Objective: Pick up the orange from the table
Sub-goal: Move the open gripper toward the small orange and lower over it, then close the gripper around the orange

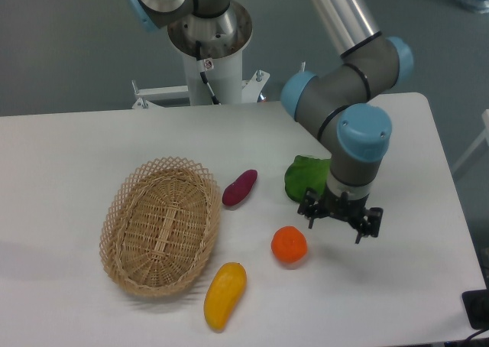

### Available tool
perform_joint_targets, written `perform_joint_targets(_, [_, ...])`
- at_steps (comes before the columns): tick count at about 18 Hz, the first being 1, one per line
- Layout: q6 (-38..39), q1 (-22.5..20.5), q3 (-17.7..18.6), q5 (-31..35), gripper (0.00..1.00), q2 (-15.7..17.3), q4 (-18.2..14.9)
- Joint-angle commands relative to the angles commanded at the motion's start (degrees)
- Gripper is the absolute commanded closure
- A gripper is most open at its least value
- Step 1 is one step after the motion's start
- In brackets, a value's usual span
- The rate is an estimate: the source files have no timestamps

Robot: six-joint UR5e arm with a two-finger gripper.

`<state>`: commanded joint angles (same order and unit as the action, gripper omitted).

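The orange point(289, 244) sits free on the white bench point(69, 156), nothing touching it, and everything else is best placed from it. Just to its right and a little higher hangs the hand point(340, 223), its two dark fingers spread apart and gripping nothing, not yet over the fruit. Behind the orange, partly hidden by the arm's wrist, lies a green leafy vegetable point(299, 177); behind and to the left is a small purple sweet potato point(240, 187); in front and to the left, quite near, a long yellow mango-like fruit point(225, 293); further left stands an oval wicker basket point(160, 225). The risk I see is the approach from the side: if the hand drops while off centre, one finger could land on the orange's rounded shoulder and send it rolling, most likely leftward towards the yellow fruit or the basket. The skin looks smooth and glossy, so a pinch above its widest part may squirt it out. The wrist also hangs close to the greens and could brush them on the way across.
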<state>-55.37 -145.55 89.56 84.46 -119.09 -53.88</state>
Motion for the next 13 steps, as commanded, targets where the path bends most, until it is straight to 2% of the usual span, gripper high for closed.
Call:
perform_joint_targets(7, [0.4,2.7,4.3,1.6,0.0,0.1,0.9])
perform_joint_targets(13, [0.6,2.9,3.7,2.2,0.0,-1.6,1.9])
